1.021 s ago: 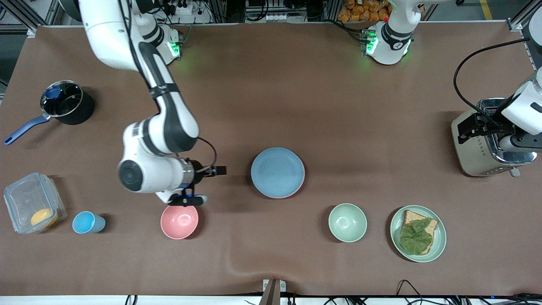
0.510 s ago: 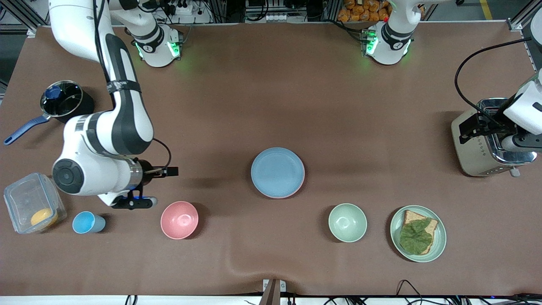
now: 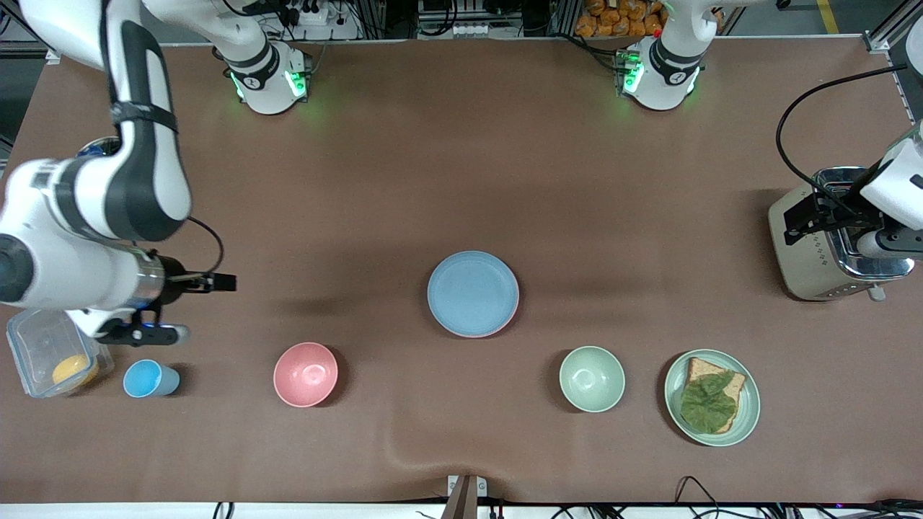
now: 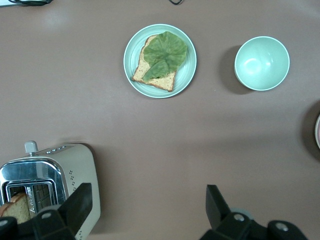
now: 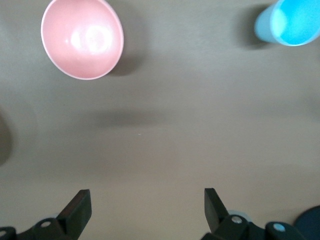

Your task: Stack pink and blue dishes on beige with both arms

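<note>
On brown table (image 3: 447, 166): blue dish (image 3: 472, 292) topping stack.

Two bowls (image 3: 305, 374) (image 3: 592, 378), one cup (image 3: 149, 379) (blue), one toaster (image 3: 822, 245).

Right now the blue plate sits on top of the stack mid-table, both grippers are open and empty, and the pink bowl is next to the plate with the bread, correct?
Not quite. The front view shows the green bowl beside the bread plate; the pink bowl sits toward the right arm's end, by the blue cup. The blue plate does top the stack, and the left gripper and right gripper are open and empty.
</note>
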Action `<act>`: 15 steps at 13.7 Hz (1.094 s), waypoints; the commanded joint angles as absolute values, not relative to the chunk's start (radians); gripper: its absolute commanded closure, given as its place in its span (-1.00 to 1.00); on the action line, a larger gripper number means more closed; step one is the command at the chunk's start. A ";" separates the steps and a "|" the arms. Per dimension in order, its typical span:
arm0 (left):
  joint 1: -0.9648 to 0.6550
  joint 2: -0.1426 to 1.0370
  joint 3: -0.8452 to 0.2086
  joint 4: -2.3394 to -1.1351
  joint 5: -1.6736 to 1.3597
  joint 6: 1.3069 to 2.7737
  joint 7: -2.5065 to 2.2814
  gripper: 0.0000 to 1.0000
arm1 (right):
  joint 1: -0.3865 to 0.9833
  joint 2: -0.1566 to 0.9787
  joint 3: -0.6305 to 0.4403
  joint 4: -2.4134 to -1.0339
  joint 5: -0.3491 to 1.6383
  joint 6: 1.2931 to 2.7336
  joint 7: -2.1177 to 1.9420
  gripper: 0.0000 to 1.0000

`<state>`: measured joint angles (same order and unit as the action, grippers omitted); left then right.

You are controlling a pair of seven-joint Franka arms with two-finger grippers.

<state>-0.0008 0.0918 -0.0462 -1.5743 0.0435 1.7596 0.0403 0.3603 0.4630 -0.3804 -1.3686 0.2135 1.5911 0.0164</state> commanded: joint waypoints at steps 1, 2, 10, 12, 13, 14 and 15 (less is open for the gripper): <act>-0.005 0.074 -0.038 -1.588 0.028 1.769 0.054 -1.00 | 0.260 0.348 -0.302 -1.445 0.166 1.597 0.008 -1.00; -0.005 0.074 -0.038 -1.588 0.028 1.769 0.052 -1.00 | 0.238 0.327 -0.292 -1.453 0.147 1.598 0.002 -1.00; -0.003 0.075 -0.038 -1.588 0.026 1.761 0.052 -1.00 | 0.083 0.123 -0.149 -1.577 0.006 1.594 -0.023 -1.00; -0.005 0.075 -0.038 -1.588 0.026 1.761 0.051 -1.00 | 0.055 0.083 -0.140 -1.578 0.009 1.554 -0.020 -1.00; -0.005 0.075 -0.040 -1.588 0.026 1.761 0.051 -1.00 | 0.048 0.063 -0.124 -1.578 0.006 1.534 -0.023 -1.00; -0.005 0.075 -0.040 -1.588 0.026 1.761 0.052 -1.00 | 0.045 0.054 -0.111 -1.578 0.006 1.520 -0.026 -1.00; -0.005 0.075 -0.038 -1.588 0.026 1.761 0.052 -1.00 | 0.044 0.043 -0.109 -1.572 0.005 1.508 -0.028 -1.00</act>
<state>-0.0010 0.0918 -0.0459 -1.5746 0.0435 1.7608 0.0403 0.0689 0.0933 -0.1520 -1.5353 0.0281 1.5174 -0.0246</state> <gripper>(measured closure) 0.000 0.000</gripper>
